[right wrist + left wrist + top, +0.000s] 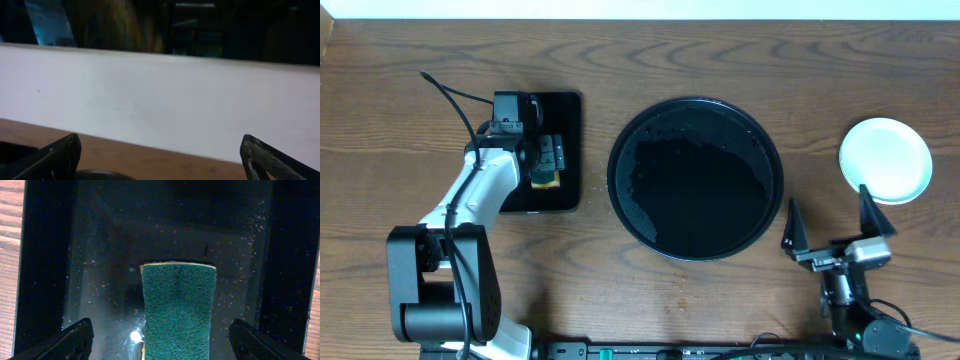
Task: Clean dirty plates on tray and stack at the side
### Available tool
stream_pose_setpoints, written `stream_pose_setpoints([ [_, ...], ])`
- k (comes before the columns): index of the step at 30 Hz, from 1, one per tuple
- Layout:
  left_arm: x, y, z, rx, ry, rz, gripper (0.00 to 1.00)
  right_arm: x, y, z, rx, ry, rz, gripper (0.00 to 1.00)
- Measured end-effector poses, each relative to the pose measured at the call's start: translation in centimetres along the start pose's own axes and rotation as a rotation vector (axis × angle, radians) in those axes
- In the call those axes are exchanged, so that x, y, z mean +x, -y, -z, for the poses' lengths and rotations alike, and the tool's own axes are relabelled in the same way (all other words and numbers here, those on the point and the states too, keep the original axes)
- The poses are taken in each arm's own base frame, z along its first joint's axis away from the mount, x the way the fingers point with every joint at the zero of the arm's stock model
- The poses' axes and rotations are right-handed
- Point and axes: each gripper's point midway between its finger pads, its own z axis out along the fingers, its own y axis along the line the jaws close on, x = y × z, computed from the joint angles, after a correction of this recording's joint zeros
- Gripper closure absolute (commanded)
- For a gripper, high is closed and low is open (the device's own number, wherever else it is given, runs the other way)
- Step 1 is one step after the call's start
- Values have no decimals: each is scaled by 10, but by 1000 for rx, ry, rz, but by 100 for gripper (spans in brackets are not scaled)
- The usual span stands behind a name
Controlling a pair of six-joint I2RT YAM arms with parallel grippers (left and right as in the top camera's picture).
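Observation:
The round black tray (695, 178) lies mid-table with no plate on it; its rim (100, 175) shows low in the right wrist view. A pale round plate (885, 160) rests on the wood at the right; from above I cannot tell whether more lie under it. My right gripper (827, 196) (160, 157) stands open between tray and plate, nothing between its fingers. My left gripper (548, 158) (160, 342) hovers open over a green sponge (179, 310) (545, 180), one finger on each side, not touching it.
The sponge lies in a small rectangular black tray (565, 150) (45, 270) left of the round one. A white wall (160, 100) runs along the table's far edge. Bare wood tabletop (650, 300) spans the front.

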Motion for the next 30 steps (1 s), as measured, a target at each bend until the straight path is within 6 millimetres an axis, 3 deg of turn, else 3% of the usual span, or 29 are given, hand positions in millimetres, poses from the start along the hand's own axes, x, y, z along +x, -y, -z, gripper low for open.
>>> stream_pose_setpoints([
  [11, 0, 0, 0, 0, 0, 0, 13, 97, 5, 19, 36, -383, -70, 1],
  [30, 0, 0, 0, 0, 0, 0, 13, 98, 5, 19, 39, -388, -70, 1],
])
